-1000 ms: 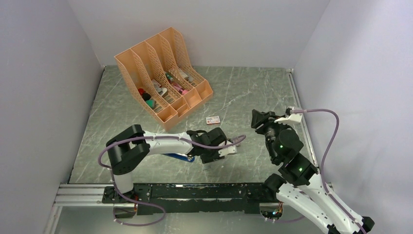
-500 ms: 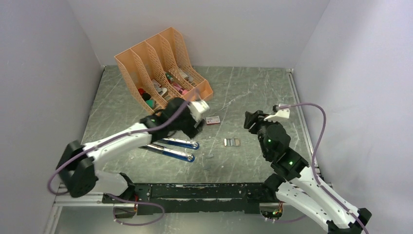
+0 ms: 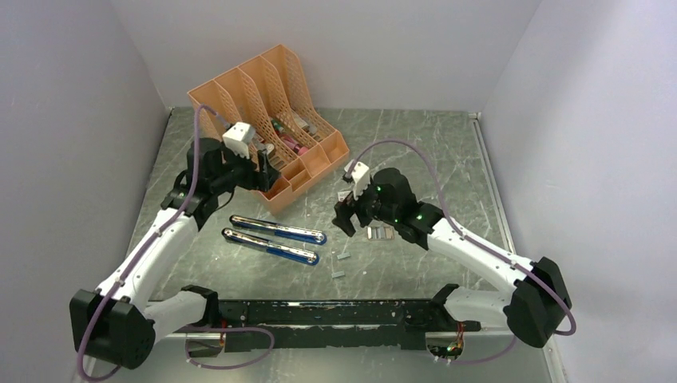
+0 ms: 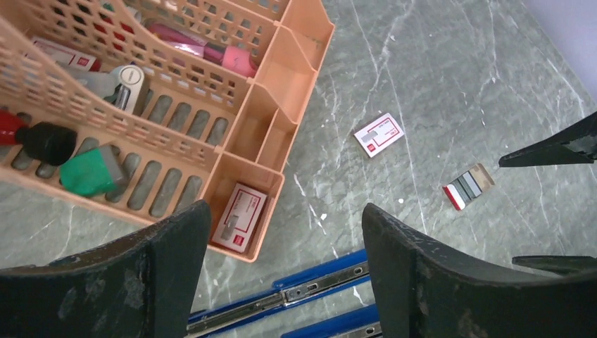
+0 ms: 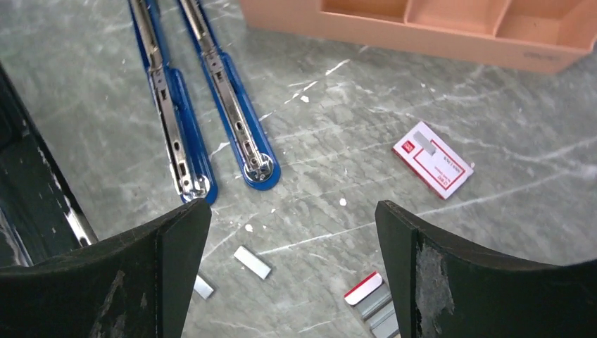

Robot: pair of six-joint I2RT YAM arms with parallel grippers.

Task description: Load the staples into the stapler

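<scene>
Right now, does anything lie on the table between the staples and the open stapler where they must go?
Nothing blocks the way from the staples to the open blue stapler. Two small loose strips lie flat just beside that path. The white-and-red box sits well clear of it.

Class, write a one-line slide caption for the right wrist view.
Open right gripper hovers over a silvery-grey block of staples, an opened blue metal stapler and a small white-and-red box.
</scene>
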